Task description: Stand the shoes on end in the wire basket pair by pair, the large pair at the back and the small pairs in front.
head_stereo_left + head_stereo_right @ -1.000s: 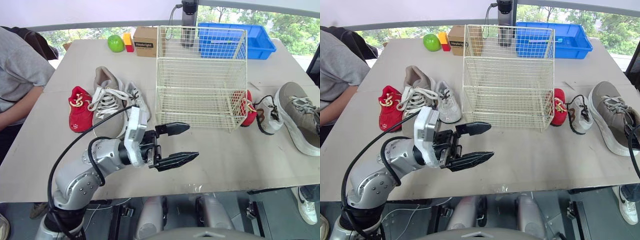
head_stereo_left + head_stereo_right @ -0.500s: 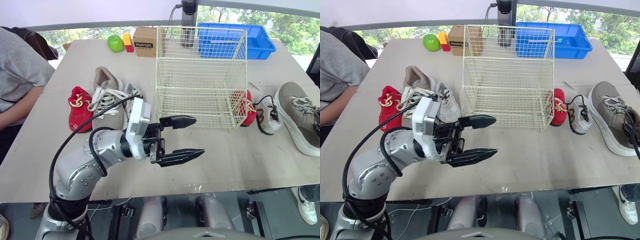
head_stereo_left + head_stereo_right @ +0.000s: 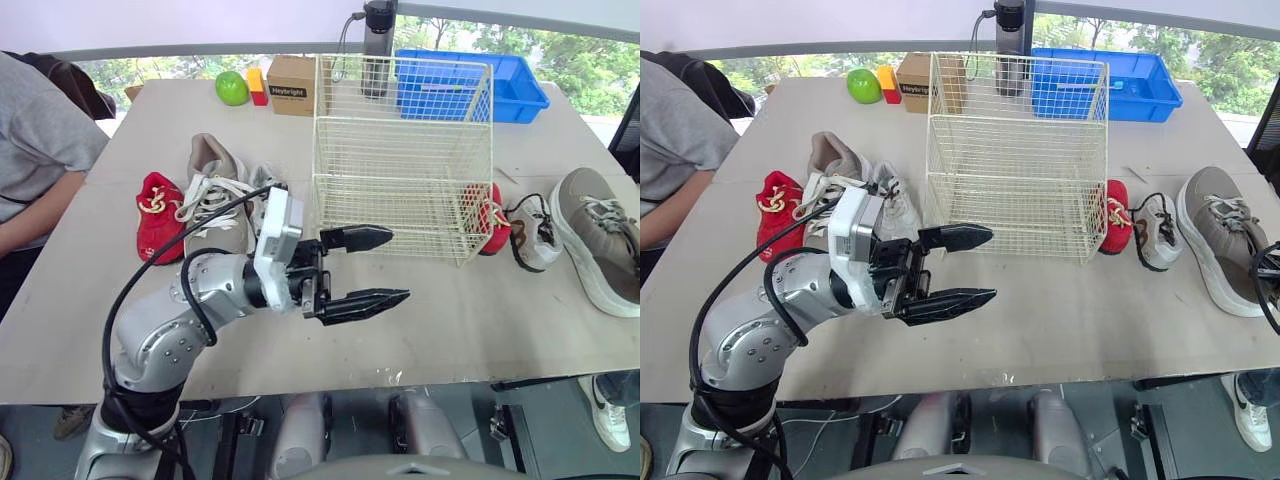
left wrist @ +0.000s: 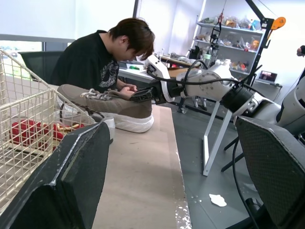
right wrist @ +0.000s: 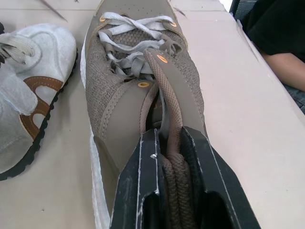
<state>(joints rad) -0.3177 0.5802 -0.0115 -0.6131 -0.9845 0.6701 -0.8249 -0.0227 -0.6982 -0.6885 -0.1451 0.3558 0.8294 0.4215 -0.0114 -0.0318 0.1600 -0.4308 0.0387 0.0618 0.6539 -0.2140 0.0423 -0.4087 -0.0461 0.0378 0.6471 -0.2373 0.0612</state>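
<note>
My right gripper [image 5: 169, 143] is shut on the heel end of a large brown shoe [image 5: 143, 86] lying on the table at the far right [image 3: 600, 235]. Next to it lie a small grey shoe [image 3: 535, 235] and a small red shoe [image 3: 495, 215], the red one against the wire basket [image 3: 400, 150], which stands empty mid-table. Left of the basket lie a red shoe [image 3: 160, 215], the other large brown shoe [image 3: 215, 190] and a small white shoe [image 3: 270, 190]. My left gripper [image 3: 399, 265] hovers open over the table in front of the basket, holding nothing.
Along the far edge stand a blue bin [image 3: 500, 80], a cardboard box [image 3: 290, 70], a green apple [image 3: 231, 87] and a dark bottle [image 3: 378, 40]. A person [image 3: 40, 160] sits at the table's left side, another person [image 4: 105, 57] beyond its right end.
My left arm has reached a little further forward and right toward the basket, jaws still open. The shoes and basket have stayed put.
</note>
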